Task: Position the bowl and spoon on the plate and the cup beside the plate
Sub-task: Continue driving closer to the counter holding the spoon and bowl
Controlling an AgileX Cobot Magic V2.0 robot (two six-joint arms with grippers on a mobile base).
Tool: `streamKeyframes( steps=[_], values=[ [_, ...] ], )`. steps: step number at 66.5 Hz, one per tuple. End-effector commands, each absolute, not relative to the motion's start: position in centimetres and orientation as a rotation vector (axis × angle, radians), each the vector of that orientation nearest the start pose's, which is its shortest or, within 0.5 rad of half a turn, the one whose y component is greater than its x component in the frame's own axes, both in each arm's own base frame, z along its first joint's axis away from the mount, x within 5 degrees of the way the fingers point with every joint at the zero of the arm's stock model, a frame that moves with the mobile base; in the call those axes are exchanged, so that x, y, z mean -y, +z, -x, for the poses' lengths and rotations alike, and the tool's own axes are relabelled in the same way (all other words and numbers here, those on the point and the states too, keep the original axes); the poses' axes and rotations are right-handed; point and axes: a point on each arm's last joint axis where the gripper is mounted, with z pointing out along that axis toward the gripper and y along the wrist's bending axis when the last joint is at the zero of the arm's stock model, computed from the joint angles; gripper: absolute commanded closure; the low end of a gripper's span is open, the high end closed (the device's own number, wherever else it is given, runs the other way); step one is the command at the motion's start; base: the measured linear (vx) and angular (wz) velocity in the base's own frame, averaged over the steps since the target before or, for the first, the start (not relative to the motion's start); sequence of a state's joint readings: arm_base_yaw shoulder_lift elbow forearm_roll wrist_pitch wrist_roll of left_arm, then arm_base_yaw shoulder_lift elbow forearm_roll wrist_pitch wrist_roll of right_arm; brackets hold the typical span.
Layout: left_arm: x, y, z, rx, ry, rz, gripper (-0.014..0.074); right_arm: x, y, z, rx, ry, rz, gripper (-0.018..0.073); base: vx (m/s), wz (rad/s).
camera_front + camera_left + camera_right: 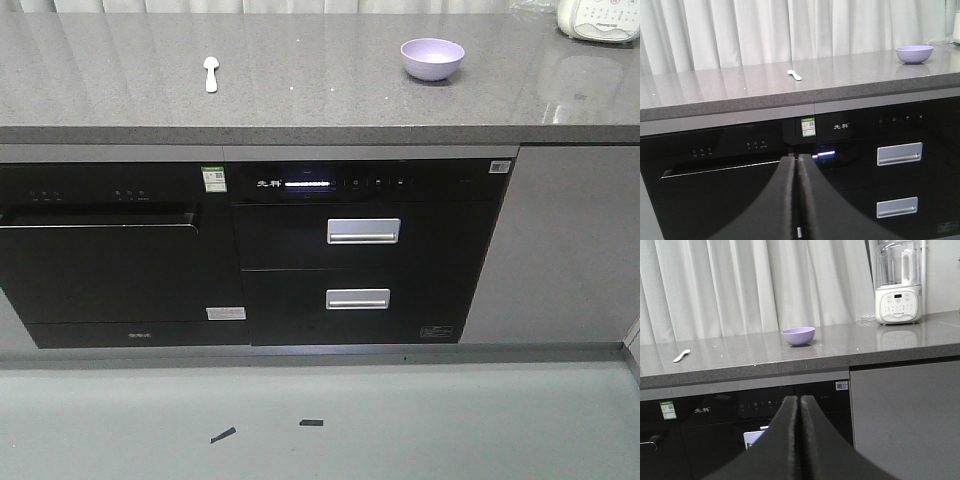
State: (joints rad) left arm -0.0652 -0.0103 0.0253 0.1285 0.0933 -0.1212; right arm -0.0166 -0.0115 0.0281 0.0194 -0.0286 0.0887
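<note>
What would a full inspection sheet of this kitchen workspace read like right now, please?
Surface: grey speckled countertop, level.
Job's things: lavender bowl upright; spoon lying flat to its left in the front view, apart; plate and cup not seen.
Clutter: white blender at the far right end.
Grippers: left gripper and right gripper, fingers shut, empty.
Cables: nothing seen.
Surroundings: black built-in appliances below, white curtain behind, two dark scraps on the floor.

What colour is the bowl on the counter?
The bowl is plain lavender-purple, with no pattern; it shows best in the exterior front-facing view.
</note>
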Motion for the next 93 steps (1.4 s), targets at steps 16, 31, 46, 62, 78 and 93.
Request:
streamKeyframes(
  steps=[16, 31, 46, 62, 78, 93],
  values=[
    [0.34, 20.57, -5.66, -1.514, -0.051, -0.047, 0.0603, 0.13, 21.34, -5.46, -1.385, 0.060, -0.082, 0.0562, 0.05, -0.01],
    [0.34, 20.57, -5.66, -1.514, -0.051, -0.047, 0.0603, 0.13, 21.34, -5.46, -1.385, 0.060, -0.082, 0.0562, 0.06, 0.00],
    [0.34, 20.57, -5.66, -1.514, -0.051, -0.047, 0.0603, 0.13, 21.34, -5.46, -1.385, 0.060, -0.082, 0.0562, 0.06, 0.00],
    [0.34, 20.57, -5.66, -1.514, -0.051, -0.047, 0.0603, 0.13, 21.34, -5.46, -1.385, 0.060, -0.082, 0.0562, 0.07, 0.02],
    [0.34, 20.57, -5.66, -1.514, -0.051, -0.047, 0.0603, 0.13, 21.34, -5.46, -1.385, 0.060, -0.082, 0.0562, 0.07, 0.01],
    [0.34, 20.57, -5.66, -1.514, -0.051, -0.047, 0.0603, 0.13, 21.34, -5.46, -1.385, 0.060, -0.082, 0.0562, 0.07, 0.00]
  ],
)
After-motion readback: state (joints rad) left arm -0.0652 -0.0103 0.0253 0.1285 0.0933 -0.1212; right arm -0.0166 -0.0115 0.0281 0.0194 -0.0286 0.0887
